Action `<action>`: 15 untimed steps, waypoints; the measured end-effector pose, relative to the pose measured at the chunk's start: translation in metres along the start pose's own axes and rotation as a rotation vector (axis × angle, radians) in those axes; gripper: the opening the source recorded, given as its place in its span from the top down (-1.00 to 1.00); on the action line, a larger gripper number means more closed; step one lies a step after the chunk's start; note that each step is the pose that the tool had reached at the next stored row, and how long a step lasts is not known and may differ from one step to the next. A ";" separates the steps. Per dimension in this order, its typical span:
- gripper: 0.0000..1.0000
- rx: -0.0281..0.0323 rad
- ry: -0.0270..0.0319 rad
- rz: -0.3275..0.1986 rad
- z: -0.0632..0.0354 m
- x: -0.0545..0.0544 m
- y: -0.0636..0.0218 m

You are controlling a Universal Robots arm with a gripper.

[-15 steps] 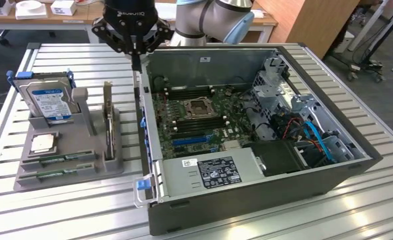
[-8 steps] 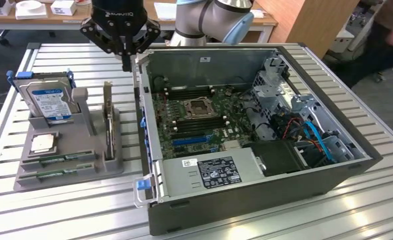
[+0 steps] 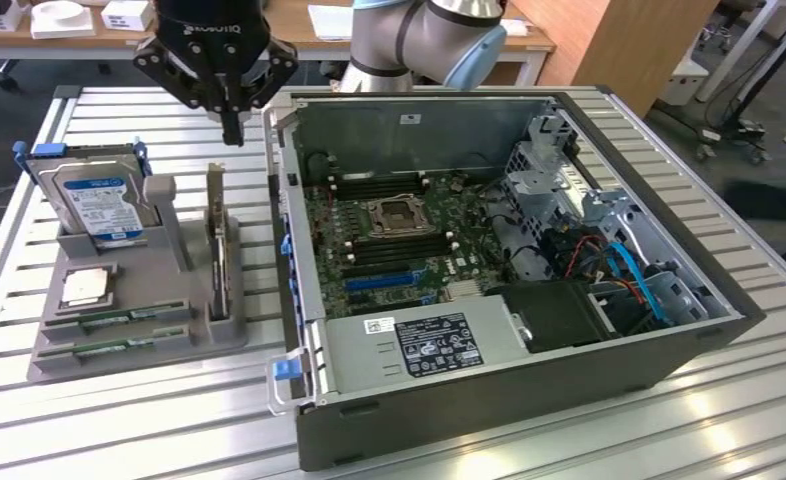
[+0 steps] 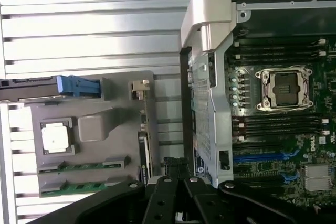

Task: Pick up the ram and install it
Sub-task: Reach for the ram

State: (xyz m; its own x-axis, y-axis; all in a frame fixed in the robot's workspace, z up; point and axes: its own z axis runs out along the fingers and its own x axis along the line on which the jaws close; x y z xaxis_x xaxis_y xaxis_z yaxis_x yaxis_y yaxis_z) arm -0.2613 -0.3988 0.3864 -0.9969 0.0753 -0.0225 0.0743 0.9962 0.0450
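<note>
Exterior view puts your claw [image 3: 233,130] clenched and empty above the tabletop [image 3: 20,420]. The ram [image 3: 116,321] stands on edge in the grey holder [image 3: 140,365], at its end away from the hard drive [image 3: 96,200]. Expect it to be light, stiff and fragile; grip its long edges, not the chips.

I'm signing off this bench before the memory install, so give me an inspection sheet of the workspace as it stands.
Surface: slatted metal table, bearing a grey holder and an open computer case.
Job's things: two ram sticks stand on edge in the holder's front slots; the motherboard's memory slots appear empty.
Clutter: hard drive, upright card and processor chip in the same holder.
Arm's pincer: shut, holding nothing, hanging roughly above the gap between holder and case.
Cables: blue cable and reddish wires inside the case.
Surroundings: desks behind the table; wooden panel beyond the case.
</note>
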 end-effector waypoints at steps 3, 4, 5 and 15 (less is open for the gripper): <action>0.80 0.0000 0.0000 0.000 0.0003 0.007 -0.0006; 0.80 0.0001 0.0001 0.000 0.0003 0.010 -0.0008; 0.80 0.0000 0.0001 0.000 0.0004 0.012 -0.0010; 0.80 0.0000 0.0004 0.000 0.0012 0.037 -0.0029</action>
State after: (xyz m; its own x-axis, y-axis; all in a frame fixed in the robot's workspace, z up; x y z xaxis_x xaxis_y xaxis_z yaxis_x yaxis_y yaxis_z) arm -0.2984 -0.3988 0.3842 -0.9969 0.0753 -0.0221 0.0743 0.9962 0.0450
